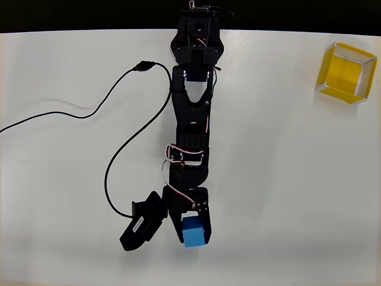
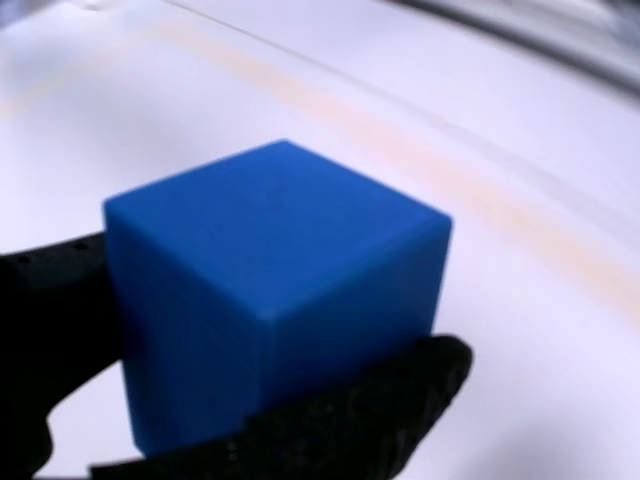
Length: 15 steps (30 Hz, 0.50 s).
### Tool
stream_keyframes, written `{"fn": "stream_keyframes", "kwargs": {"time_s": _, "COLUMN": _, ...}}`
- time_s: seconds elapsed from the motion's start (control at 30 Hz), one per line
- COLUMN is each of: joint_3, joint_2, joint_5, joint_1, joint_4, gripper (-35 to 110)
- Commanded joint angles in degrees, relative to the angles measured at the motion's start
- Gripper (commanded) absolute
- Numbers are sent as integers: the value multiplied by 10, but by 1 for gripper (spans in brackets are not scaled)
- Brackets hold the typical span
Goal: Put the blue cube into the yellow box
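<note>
The blue cube [image 1: 193, 231] sits between the two black fingers of my gripper [image 1: 194, 233] near the table's front edge in the overhead view. In the wrist view the blue cube [image 2: 270, 300] looms large, and a black finger [image 2: 50, 310] presses on its left face while the other runs under its lower right side; my gripper [image 2: 265, 380] is shut on it. I cannot tell whether the cube rests on the table or hangs just above it. The yellow box [image 1: 346, 72], open-topped with pale rims, stands at the far right back of the table, well away from the gripper.
The black arm [image 1: 191, 119] stretches from its base at the table's back edge down the middle. A black cable [image 1: 110, 161] loops across the white table [image 1: 297, 179] to the left of the arm, ending at the camera housing [image 1: 143, 221].
</note>
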State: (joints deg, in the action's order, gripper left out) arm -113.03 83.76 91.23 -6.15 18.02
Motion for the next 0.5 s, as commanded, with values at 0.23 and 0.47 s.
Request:
{"fn": "stream_keyframes", "kwargs": {"time_s": 0.23, "joint_3": -150, "joint_2": 352, "joint_5": 26, "joint_1": -187, "joint_4": 71, "gripper": 21}}
{"fn": "stream_keyframes", "kwargs": {"time_s": 0.47, "joint_3": -200, "joint_2": 384, "joint_5": 32, "joint_1": -279, "joint_4": 112, "gripper": 21}}
